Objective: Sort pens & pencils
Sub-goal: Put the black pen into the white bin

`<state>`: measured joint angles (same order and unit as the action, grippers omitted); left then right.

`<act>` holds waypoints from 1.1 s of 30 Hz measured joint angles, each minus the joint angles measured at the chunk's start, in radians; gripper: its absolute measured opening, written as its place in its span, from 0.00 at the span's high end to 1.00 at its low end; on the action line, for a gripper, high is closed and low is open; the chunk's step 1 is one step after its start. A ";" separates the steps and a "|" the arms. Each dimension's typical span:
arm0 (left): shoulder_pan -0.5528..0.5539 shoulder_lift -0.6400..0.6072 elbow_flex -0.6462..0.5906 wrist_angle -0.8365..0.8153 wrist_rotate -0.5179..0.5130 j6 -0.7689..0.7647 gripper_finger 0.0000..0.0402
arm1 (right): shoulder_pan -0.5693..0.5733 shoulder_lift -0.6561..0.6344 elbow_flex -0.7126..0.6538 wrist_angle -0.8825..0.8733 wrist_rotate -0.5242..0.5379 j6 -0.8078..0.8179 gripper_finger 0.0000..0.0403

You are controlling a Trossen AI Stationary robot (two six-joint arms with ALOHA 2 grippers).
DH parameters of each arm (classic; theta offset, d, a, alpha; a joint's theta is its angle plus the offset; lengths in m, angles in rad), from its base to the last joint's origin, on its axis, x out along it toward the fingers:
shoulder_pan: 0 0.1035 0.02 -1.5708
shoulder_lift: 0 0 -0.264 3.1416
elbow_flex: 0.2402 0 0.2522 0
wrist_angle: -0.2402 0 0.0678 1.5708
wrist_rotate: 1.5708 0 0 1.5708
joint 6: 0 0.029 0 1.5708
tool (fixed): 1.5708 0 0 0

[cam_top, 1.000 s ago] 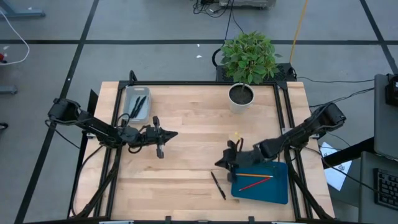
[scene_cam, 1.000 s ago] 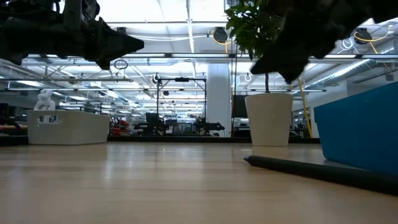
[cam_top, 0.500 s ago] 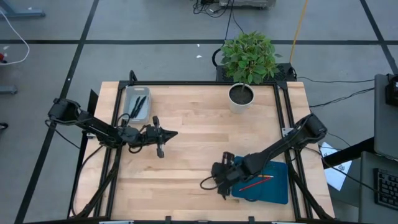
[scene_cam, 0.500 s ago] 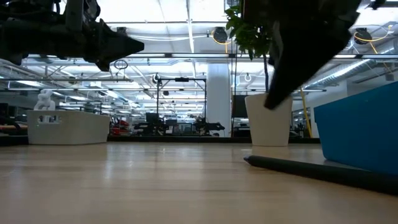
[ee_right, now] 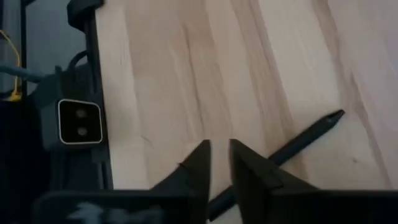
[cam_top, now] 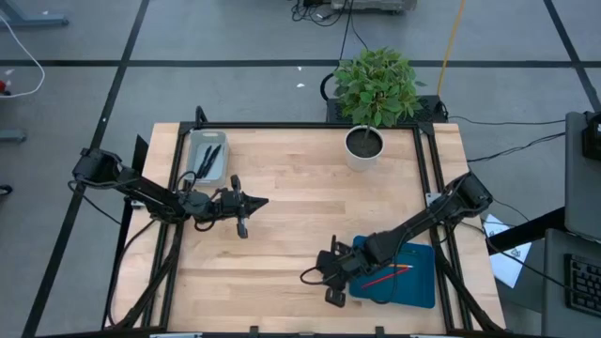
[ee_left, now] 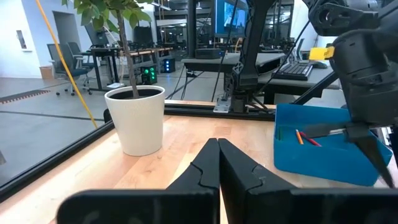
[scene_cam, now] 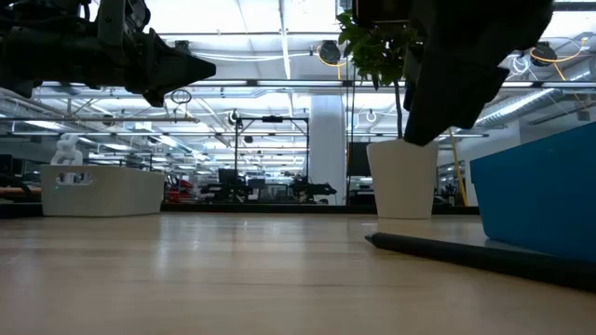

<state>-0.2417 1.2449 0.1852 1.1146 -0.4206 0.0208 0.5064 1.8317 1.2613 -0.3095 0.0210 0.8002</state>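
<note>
A: Right gripper (ee_right: 217, 163)?
B: Fingers parted a little, nothing between them. One of the pens (ee_right: 292, 149) lies on the table just under the tips.
A: Touching?
B: Possibly; can't tell. Pencils (cam_top: 385, 275) in the blue tray (cam_top: 418, 289) behind it.
A: Left gripper (ee_left: 218, 163)?
B: Closed, empty, well apart
</note>
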 joint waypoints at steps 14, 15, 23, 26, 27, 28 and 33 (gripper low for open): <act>0.000 0.000 0.000 -0.004 -0.004 0.004 1.00 | -0.026 0.176 0.143 -0.088 -0.049 -0.055 0.47; 0.000 0.000 0.000 -0.005 -0.008 0.003 1.00 | -0.025 0.195 0.177 -0.140 -0.041 -0.081 0.48; 0.000 0.000 0.000 -0.020 -0.010 -0.004 1.00 | -0.029 0.200 0.231 -0.288 0.090 -0.059 0.53; 0.000 0.000 0.000 -0.020 -0.010 -0.004 1.00 | -0.038 0.200 0.230 -0.346 0.091 -0.010 0.54; 0.000 0.000 0.000 -0.020 -0.010 -0.004 1.00 | -0.043 0.200 0.230 -0.361 0.095 -0.002 0.54; 0.000 0.000 0.000 -0.020 -0.010 -0.004 1.00 | -0.046 0.200 0.228 -0.365 0.108 0.003 0.55; 0.000 0.000 0.000 -0.021 -0.010 -0.008 1.00 | -0.056 0.200 0.187 -0.320 0.109 0.022 0.57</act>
<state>-0.2417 1.2453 0.1856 1.0937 -0.4301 0.0127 0.4507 2.0315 1.4488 -0.6294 0.1304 0.8217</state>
